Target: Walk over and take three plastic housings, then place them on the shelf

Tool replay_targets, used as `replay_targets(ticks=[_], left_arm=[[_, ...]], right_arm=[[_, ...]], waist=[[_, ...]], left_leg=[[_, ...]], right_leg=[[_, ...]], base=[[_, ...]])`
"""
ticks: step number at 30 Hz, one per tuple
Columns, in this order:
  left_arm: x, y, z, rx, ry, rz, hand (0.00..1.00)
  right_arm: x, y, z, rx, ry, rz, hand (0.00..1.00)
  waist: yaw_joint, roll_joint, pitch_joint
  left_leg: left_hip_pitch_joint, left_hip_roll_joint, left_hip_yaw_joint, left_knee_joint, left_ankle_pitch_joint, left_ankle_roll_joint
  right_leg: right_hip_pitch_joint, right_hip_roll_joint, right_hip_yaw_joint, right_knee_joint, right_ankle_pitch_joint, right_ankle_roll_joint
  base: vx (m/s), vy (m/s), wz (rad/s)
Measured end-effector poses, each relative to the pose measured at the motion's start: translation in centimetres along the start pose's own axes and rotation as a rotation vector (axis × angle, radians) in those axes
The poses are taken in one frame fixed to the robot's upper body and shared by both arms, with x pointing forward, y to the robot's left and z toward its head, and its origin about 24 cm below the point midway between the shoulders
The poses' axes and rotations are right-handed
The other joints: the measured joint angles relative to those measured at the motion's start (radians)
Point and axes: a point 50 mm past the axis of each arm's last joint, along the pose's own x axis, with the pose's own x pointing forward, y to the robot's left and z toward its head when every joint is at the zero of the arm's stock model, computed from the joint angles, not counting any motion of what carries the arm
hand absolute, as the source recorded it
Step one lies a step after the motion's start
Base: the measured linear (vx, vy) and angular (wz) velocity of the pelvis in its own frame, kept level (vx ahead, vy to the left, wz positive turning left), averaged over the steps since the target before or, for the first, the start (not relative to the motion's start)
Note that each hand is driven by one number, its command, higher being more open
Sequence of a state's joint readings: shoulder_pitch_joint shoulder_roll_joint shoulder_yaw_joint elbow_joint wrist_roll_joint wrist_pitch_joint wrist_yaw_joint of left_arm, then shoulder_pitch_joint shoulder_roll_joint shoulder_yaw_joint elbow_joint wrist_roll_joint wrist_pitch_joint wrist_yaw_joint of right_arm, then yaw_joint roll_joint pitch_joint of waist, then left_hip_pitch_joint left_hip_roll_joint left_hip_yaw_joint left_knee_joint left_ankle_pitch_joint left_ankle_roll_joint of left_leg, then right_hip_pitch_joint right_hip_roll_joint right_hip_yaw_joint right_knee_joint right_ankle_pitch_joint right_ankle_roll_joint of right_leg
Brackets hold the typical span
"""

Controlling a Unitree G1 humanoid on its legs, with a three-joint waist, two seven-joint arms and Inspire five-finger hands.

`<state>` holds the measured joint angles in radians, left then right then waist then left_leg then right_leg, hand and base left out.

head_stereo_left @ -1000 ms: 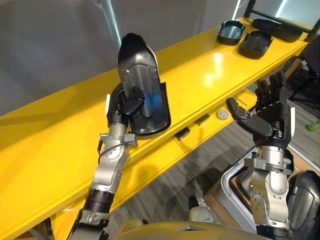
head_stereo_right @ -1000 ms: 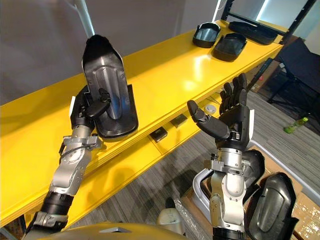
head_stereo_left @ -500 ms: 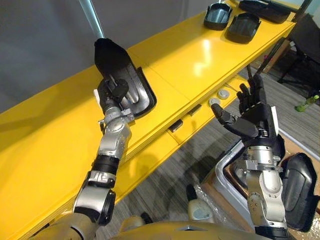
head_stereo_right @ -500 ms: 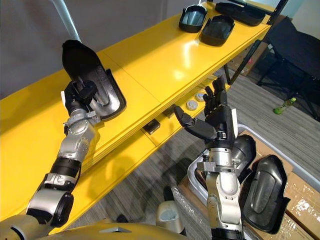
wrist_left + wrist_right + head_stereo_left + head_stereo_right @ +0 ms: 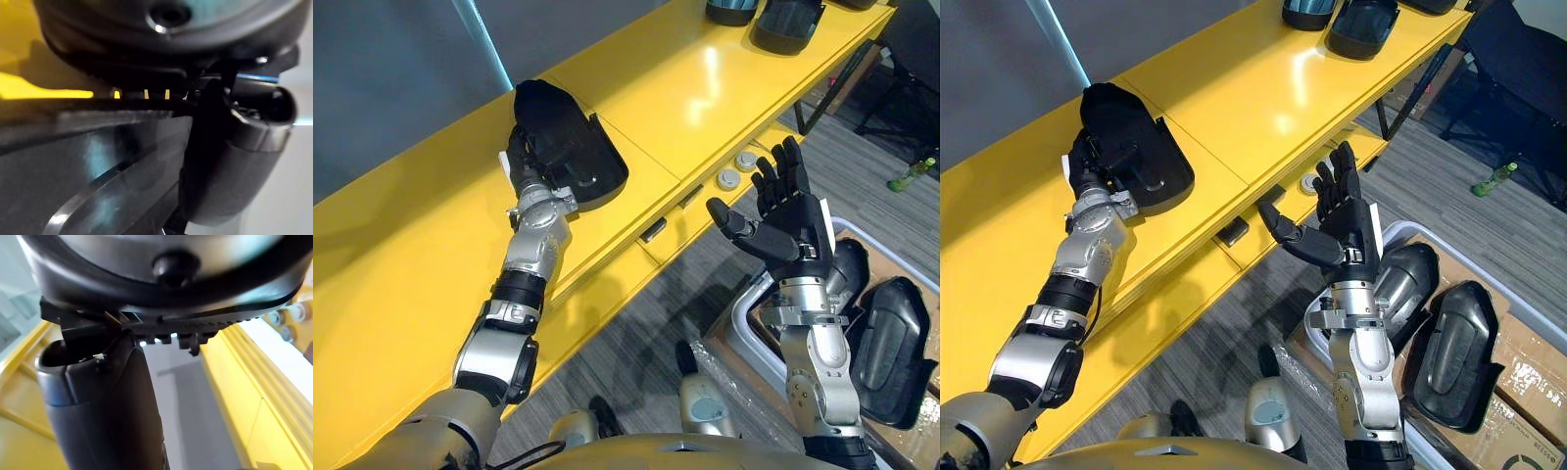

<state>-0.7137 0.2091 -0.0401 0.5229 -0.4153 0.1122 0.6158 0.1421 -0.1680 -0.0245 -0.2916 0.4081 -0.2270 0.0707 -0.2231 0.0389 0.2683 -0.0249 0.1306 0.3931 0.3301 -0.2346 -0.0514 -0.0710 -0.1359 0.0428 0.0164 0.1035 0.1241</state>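
Left hand [image 5: 522, 164] was at the left long side of a black plastic housing [image 5: 573, 147], its fingers opening to let go. The housing appeared to lie flat on the yellow shelf [image 5: 705, 93], though its underside was hidden. Further right, the right hand [image 5: 785, 220] stood raised before the shelf's edge, fingers spread and holding nothing. Two more housings [image 5: 1361, 20] sat at the shelf's far end, and spare housings [image 5: 1451, 352] lay in a grey tub [image 5: 742, 315] on the floor.
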Motion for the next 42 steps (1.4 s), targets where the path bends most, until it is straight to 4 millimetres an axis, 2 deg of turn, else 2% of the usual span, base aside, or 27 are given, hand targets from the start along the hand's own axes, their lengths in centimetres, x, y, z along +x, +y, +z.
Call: replay_targets(ticks=[8,16,21,24,29,30,34,36,38,42], left_arm=[[0.3,0.1,0.1,-0.017,0.007,0.074,1.0],[0.4,1.7,0.6,-0.101,-0.056,0.293,1.0],[0.3,1.9,0.5,-0.126,-0.061,0.314,1.0],[0.1,1.5,0.9,-0.149,-0.079,0.225,1.0],[-2.6,-0.3,2.3,-0.226,-0.174,0.026,1.0],[-3.9,-1.0,3.3,-0.257,-0.225,-0.049,1.0],[-6.2,-1.5,4.9,-0.329,-0.306,-0.13,1.0],[-6.9,-0.9,4.6,-0.296,-0.326,-0.12,1.0],[-7.7,0.4,3.2,-0.247,-0.322,-0.066,1.0],[-9.7,4.1,0.1,-0.234,-0.284,0.088,1.0]], right_arm=[[-0.3,1.2,-0.7,0.02,0.038,0.06,1.0],[-1.1,2.4,-1.6,0.045,0.089,0.096,1.0],[-1.1,2.6,-1.6,-0.049,0.085,0.103,1.0],[-1.1,2.7,-1.6,-0.11,0.079,0.118,1.0],[-0.1,2.6,-1.0,-0.129,0.039,0.069,1.0],[0.7,2.8,-0.6,-0.129,0.007,0.076,1.0],[1.9,4.2,-0.1,-0.096,-0.033,0.146,1.0],[2.2,5.4,-0.2,-0.081,-0.034,0.212,1.0],[2.4,6.6,-0.6,-0.046,-0.024,0.28,1.0],[2.6,8.9,-1.9,0.054,0.025,0.392,1.0]], waist=[[-0.003,-0.001,0.006],[-0.002,-0.011,0.012],[0.001,-0.012,0.012],[0.001,-0.012,0.012],[0.013,-0.011,0.01],[0.023,-0.009,0.009],[0.032,-0.002,0.0],[0.046,0.008,-0.026],[0.073,0.023,-0.054],[0.142,0.019,-0.075]], left_leg=[[0.0,0.003,-0.003,0.003,0.0,0.0],[0.002,0.002,-0.01,-0.002,0.001,0.0],[0.018,0.001,-0.013,-0.009,0.002,0.0],[0.02,0.0,-0.02,-0.013,0.005,-0.001],[0.035,-0.006,-0.034,-0.021,0.01,-0.004],[0.035,-0.006,-0.037,-0.02,0.011,-0.003],[0.034,-0.007,-0.065,-0.021,0.014,-0.004],[0.033,-0.007,-0.08,-0.022,0.016,-0.004],[0.032,-0.007,-0.102,-0.024,0.019,-0.006],[0.025,-0.014,-0.163,-0.036,0.04,-0.01]], right_leg=[[0.005,-0.001,-0.002,-0.002,0.001,0.001],[0.01,-0.001,-0.013,-0.004,0.001,0.001],[0.027,0.0,-0.018,-0.009,0.001,0.001],[0.035,0.0,-0.026,-0.014,0.001,0.001],[0.055,0.0,-0.041,-0.019,0.0,-0.001],[0.057,-0.001,-0.044,-0.019,0.0,-0.001],[0.078,-0.003,-0.074,-0.022,0.0,-0.001],[0.092,-0.003,-0.092,-0.037,-0.001,-0.001],[0.108,-0.003,-0.116,-0.043,-0.002,-0.003],[0.141,-0.004,-0.18,-0.061,-0.006,-0.009]], base=[[-0.02,0.003,0.0],[0.0,0.005,0.02],[0.0,0.0,0.0],[-0.02,0.006,0.06],[-0.01,0.008,0.08],[-0.03,0.009,0.04],[-0.03,-0.001,0.19],[-0.02,-0.018,0.22],[-0.01,-0.027,0.31],[-0.02,-0.038,0.44]])
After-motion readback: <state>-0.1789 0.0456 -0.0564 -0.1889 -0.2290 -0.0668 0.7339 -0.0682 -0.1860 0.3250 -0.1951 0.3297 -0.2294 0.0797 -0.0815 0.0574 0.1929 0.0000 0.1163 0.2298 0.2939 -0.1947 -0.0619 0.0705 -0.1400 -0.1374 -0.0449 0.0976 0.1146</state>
